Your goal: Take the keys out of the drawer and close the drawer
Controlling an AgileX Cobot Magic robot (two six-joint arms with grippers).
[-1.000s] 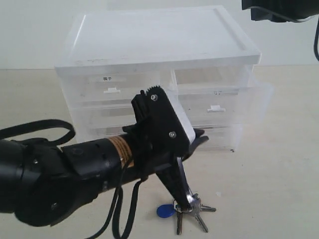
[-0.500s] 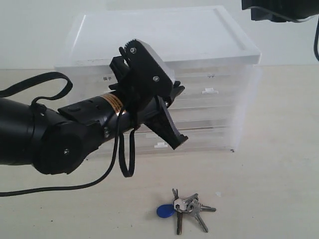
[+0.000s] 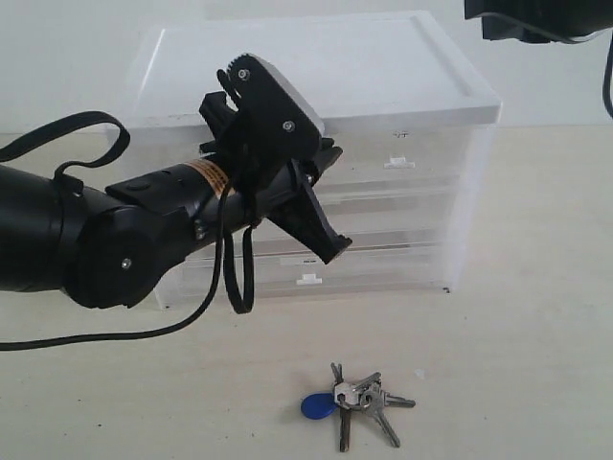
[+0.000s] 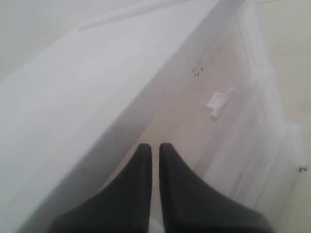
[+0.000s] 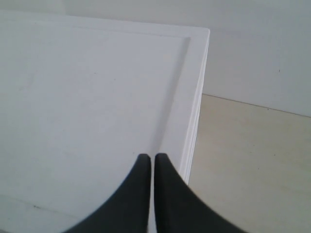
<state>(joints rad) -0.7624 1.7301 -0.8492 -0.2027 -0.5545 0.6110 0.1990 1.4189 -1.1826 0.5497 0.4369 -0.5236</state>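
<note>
Finishing with left end effector (image 4: 154, 146) pinched shut, empty, raised near drawer (image 3: 421, 153), apparently pushed in flush. Keys (image 3: 356, 401) well below it, out on surface (image 3: 517, 335). Right end effector (image 5: 151, 158) shut, empty, over cabinet top (image 5: 97, 87). Advise backing straight away from drawer front, clear of tab handle (image 3: 400, 163), minding cable (image 3: 235, 278).
</note>
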